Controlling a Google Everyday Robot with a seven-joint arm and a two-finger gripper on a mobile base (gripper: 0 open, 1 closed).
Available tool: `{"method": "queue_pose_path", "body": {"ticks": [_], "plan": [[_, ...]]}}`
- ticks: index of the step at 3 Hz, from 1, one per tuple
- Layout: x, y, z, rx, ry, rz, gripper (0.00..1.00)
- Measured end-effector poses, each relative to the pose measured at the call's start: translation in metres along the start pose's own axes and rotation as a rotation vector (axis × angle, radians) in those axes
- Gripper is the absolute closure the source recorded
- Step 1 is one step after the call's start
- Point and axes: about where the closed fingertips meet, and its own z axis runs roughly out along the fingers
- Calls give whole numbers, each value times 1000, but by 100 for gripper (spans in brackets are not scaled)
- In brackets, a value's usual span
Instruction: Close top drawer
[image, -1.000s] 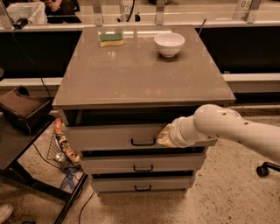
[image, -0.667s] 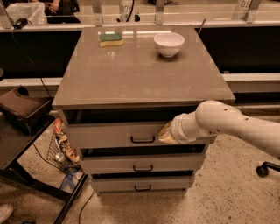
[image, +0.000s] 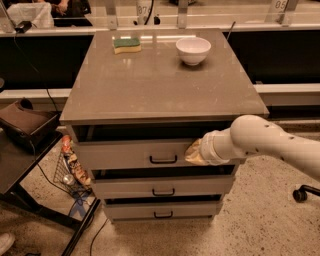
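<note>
— Any writing to read?
— Little. The pincer sits at the front of the wide pale-grey wood-look top drawer. Far behind it, rightward, a small white tag seems to read "05". Leftward, a white cylinder shows some digits, unclear.

Soft overhead light, glare on cabinet top, tool in shade at top drawer

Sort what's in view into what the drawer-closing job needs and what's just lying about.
Job: pale-grey wood-look top drawer with black bar handle, slightly open; the gripper, at the drawer front beside the handle.
Lying about: green-and-yellow sponge and white bowl on the cabinet top; two shorter-fronted grey drawers below.
</note>
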Motion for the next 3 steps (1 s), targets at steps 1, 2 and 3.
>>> {"method": "queue_pose_path", "body": {"ticks": [1,2,3], "plan": [[2,15,-41,-9,-25,-10,100],[21,18,-101,3,-55,0,100],[45,-4,-175,77,-79,51,100]]}}
